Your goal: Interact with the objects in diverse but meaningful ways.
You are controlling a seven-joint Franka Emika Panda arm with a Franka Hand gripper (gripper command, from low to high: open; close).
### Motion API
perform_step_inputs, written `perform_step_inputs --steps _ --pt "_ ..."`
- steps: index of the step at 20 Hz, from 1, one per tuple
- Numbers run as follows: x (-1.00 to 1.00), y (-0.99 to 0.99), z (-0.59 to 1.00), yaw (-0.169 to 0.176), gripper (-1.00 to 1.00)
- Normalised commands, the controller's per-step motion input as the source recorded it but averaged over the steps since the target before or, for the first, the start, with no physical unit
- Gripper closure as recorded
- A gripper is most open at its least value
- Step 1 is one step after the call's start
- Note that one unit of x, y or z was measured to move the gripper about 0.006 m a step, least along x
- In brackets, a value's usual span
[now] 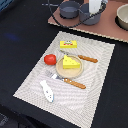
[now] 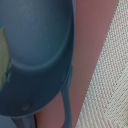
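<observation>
A yellow holed cheese wedge (image 1: 71, 62) lies on the tan plate (image 1: 70, 73) in the middle of the woven placemat (image 1: 95, 95). Beside the plate sits a red tomato (image 1: 50, 59), with a flat yellow labelled box (image 1: 68, 44) behind it and a white fish-shaped piece (image 1: 47, 91) in front. A grey pot (image 1: 89, 18) stands on the pinkish board (image 1: 107, 27) at the back. My gripper (image 1: 94, 8) hangs right over this pot, its fingers hidden. The left half of the wrist view is filled by the pot's blue-grey inside (image 2: 35, 50) and one handle (image 2: 66, 102).
A second dark grey pot (image 1: 69, 9) stands beside the first, and a tan bowl (image 1: 122, 16) sits at the exterior view's far right. A wooden-handled knife (image 1: 82, 58) and fork (image 1: 71, 81) flank the plate. A black cable (image 1: 60, 17) loops around the pots.
</observation>
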Motion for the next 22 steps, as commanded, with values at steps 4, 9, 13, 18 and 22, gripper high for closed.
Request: perform_step_inputs --steps 4,9,13,18,22 --pt "0.37 0.25 0.01 0.000 -1.00" --pt "0.25 0.14 -0.03 0.000 -1.00" --pt "0.14 0.06 -0.14 0.000 -1.00" --pt "0.13 0.04 -0.13 0.000 -1.00" --pt "0.15 0.06 -0.15 0.000 -1.00"
